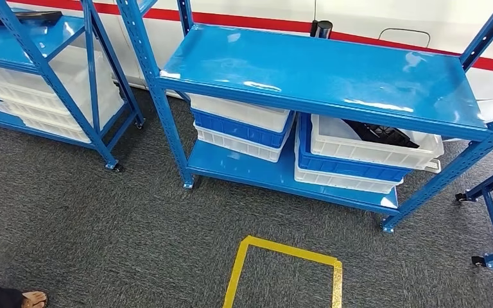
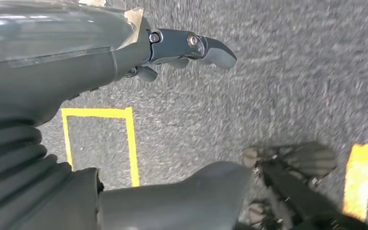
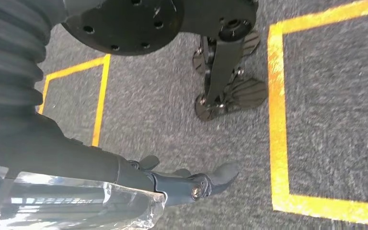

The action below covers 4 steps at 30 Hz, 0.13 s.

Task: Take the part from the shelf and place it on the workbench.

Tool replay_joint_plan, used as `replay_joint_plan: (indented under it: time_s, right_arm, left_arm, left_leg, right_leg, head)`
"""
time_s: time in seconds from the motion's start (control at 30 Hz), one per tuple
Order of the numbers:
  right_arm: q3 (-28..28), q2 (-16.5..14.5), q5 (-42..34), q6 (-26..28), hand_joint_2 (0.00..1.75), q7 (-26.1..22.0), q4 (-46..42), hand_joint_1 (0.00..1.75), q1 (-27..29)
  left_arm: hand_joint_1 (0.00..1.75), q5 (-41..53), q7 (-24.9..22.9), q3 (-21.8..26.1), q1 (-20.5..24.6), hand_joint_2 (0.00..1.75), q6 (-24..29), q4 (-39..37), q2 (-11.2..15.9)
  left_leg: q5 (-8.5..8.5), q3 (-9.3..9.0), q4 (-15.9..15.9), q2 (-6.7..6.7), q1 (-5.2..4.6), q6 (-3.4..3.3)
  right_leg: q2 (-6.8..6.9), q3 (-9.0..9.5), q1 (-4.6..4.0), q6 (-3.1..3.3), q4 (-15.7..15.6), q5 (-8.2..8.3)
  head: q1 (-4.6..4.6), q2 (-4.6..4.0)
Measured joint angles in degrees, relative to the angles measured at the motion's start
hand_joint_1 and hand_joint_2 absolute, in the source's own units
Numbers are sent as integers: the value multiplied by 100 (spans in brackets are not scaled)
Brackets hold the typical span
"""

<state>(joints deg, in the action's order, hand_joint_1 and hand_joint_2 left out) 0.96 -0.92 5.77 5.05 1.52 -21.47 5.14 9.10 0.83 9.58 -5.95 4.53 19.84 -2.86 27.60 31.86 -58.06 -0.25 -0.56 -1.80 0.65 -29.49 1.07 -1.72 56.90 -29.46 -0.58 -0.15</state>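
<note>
While both hands hang empty over the carpet, left hand (image 2: 182,48) and right hand (image 3: 191,184) loosely uncurled, the dark slatted plastic part (image 1: 380,134) lies ahead to the right in the white plastic bin (image 1: 372,153) on the blue metal shelf's (image 1: 282,176) lower tier, nearer the right arm.

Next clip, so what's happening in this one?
Nothing is being handled yet. The robot faces a blue shelf rack on grey carpet, with both arms hanging: the left hand and right hand each hold nothing and point at the floor. A black part lies in the top white bin on the lower shelf, right side. A yellow tape square marks the floor in front.
</note>
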Motion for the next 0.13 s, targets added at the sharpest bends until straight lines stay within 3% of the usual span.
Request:
replay_joint_plan:
  time_s: [0.07,0.13]
  right_arm:
    - [5,-22,130,135,0,20,77,0,-65]
    - [13,-41,230,236,0,37,133,0,-119]
  left_arm:
    - [0,216,20,239,58,0,113,-45,-58]
    - [0,383,37,427,104,0,196,-86,-107]
  left_leg:
    - [-3,-1,0,0,1,-2]
    - [-3,-2,0,0,1,-2]
  right_leg:
    - [0,1,-1,-1,0,1]
    - [0,1,-2,-2,1,2]
  head:
    - [-1,0]
    - [-2,0]
